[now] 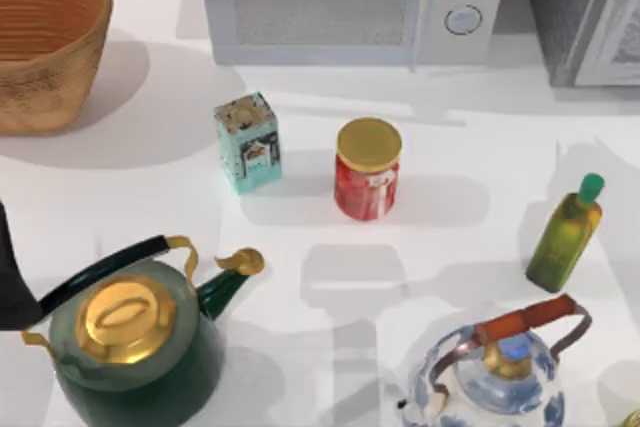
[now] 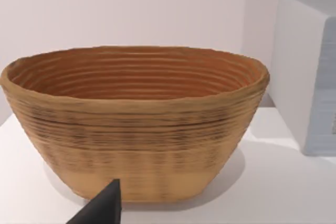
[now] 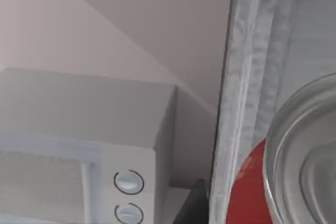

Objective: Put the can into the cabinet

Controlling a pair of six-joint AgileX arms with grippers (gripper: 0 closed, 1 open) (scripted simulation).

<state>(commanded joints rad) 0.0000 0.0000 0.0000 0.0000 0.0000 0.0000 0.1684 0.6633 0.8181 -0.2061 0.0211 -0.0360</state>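
Observation:
The can sits very close in the right wrist view, a red sliver of its side beside its silver end. My right gripper is shut on it, with one dark finger showing against the can's side. Right behind the can rises the cabinet, grey and speckled with a paler framed door panel. In the top view the cabinet stands at the back right corner. My left arm is parked at the table's left edge, its gripper facing the basket.
A woven basket stands back left, with a white microwave at the back middle. A teal box, a gold-lidded red can and a green bottle stand mid-table. At the front are a green kettle and a blue-white kettle.

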